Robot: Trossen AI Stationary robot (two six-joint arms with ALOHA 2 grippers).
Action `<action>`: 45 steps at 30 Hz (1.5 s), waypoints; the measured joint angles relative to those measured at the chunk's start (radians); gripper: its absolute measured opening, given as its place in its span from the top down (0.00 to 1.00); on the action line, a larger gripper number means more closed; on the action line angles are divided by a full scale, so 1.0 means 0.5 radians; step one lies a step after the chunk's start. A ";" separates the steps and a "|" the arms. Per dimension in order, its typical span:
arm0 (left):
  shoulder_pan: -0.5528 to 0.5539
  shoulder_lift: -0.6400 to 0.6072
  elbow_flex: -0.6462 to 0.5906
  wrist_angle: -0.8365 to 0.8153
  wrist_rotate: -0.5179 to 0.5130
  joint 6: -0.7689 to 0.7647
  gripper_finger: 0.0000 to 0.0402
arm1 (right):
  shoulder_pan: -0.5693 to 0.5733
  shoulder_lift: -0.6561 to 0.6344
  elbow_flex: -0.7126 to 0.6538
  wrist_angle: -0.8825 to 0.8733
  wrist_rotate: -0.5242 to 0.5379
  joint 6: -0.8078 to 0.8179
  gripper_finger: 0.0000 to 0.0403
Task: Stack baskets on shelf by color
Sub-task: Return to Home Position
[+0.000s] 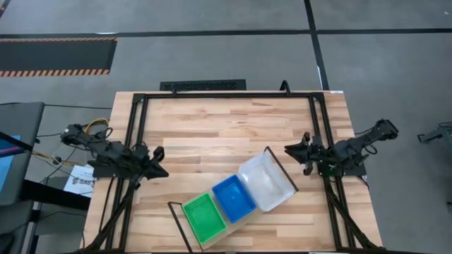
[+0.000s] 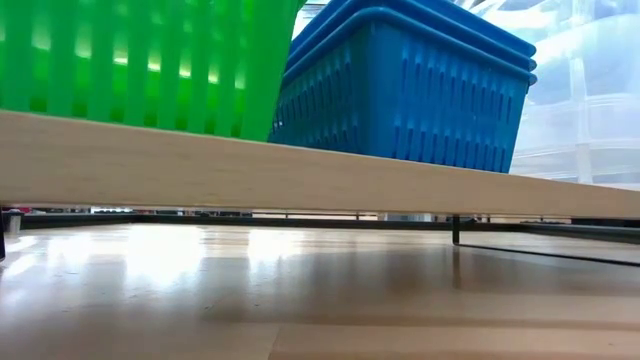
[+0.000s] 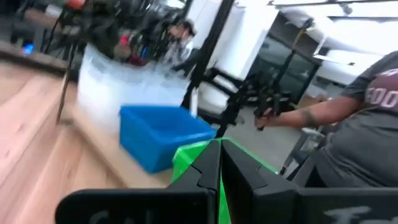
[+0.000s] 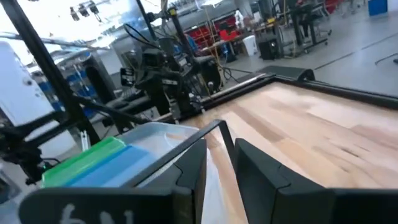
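The shelf [image 1: 244, 220], a light-wood plank with black wire frames at both ends, lies slantwise near the table's near edge. On it, side by side, stand the green basket [image 1: 203, 217], the blue basket [image 1: 234, 197] and the clear basket [image 1: 266, 181]. In the low view the blue basket [image 2: 410, 90] shows several nested rims, between the green [image 2: 150, 60] and the clear [image 2: 590, 90]. My left gripper [image 1: 159, 161] hovers shut to the left of the shelf. My right gripper [image 1: 288, 149] hovers to the right of the clear basket, its fingers a narrow gap apart. Neither touches anything.
A black frame [image 1: 226, 95] runs around the tabletop along its far, left and right sides. Bare wood lies between the shelf and the far edge. A person [image 3: 354, 124] stands beyond the table in the left wrist view. Cables and paper lie off the table's left side [image 1: 81, 176].
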 joint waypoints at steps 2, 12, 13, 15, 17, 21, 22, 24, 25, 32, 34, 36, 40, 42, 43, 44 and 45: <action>0.000 -0.005 0.000 0.039 0.031 0.066 1.00 | -0.014 -0.003 0.000 -0.008 0.002 -0.013 0.74; 0.000 0.009 -0.003 -0.043 -0.151 0.130 1.00 | -0.060 0.005 -0.002 -0.028 0.000 -0.042 0.74; 0.000 0.009 -0.003 -0.043 -0.161 0.136 1.00 | -0.059 0.005 -0.002 -0.029 0.000 -0.041 0.74; 0.000 0.009 -0.003 -0.045 -0.166 0.086 1.00 | -0.057 0.005 -0.002 -0.028 0.000 -0.036 0.74; 0.000 0.009 -0.004 -0.045 -0.167 0.019 1.00 | -0.057 0.005 -0.002 -0.022 0.001 -0.036 0.74; 0.000 0.009 -0.005 -0.045 -0.167 -0.006 1.00 | -0.057 0.005 -0.002 -0.016 0.001 -0.036 0.74; 0.000 0.009 -0.005 -0.045 -0.167 -0.006 1.00 | -0.057 0.005 -0.002 -0.015 0.001 -0.035 0.74; 0.000 0.009 -0.006 -0.045 -0.167 -0.007 1.00 | -0.057 0.005 -0.003 -0.013 0.001 -0.036 0.74; 0.000 0.009 -0.006 -0.045 -0.167 -0.007 1.00 | -0.057 0.005 -0.003 -0.013 0.001 -0.035 0.74; 0.000 0.009 -0.007 -0.045 -0.167 -0.009 1.00 | -0.057 0.005 -0.004 -0.011 0.001 -0.035 0.74; 0.000 0.009 -0.008 -0.045 -0.167 -0.009 1.00 | -0.057 0.005 -0.004 -0.010 0.001 -0.035 0.74; 0.000 0.009 -0.008 -0.045 -0.167 -0.009 1.00 | -0.057 0.005 -0.004 -0.010 0.001 -0.035 0.74; 0.000 0.009 -0.008 -0.045 -0.167 -0.009 1.00 | -0.057 0.005 -0.004 -0.010 0.000 -0.035 0.74; 0.000 0.009 -0.008 -0.045 -0.167 -0.009 1.00 | -0.057 0.005 -0.004 -0.009 0.000 -0.035 0.74; 0.000 0.009 -0.008 -0.045 -0.167 -0.009 1.00 | -0.057 0.005 -0.004 -0.009 0.000 -0.035 0.74; 0.000 0.009 -0.008 -0.045 -0.167 -0.009 1.00 | -0.057 0.005 -0.004 -0.009 0.000 -0.034 0.74; 0.000 0.009 -0.008 -0.045 -0.167 -0.009 1.00 | -0.057 0.005 -0.004 -0.009 0.000 -0.035 0.74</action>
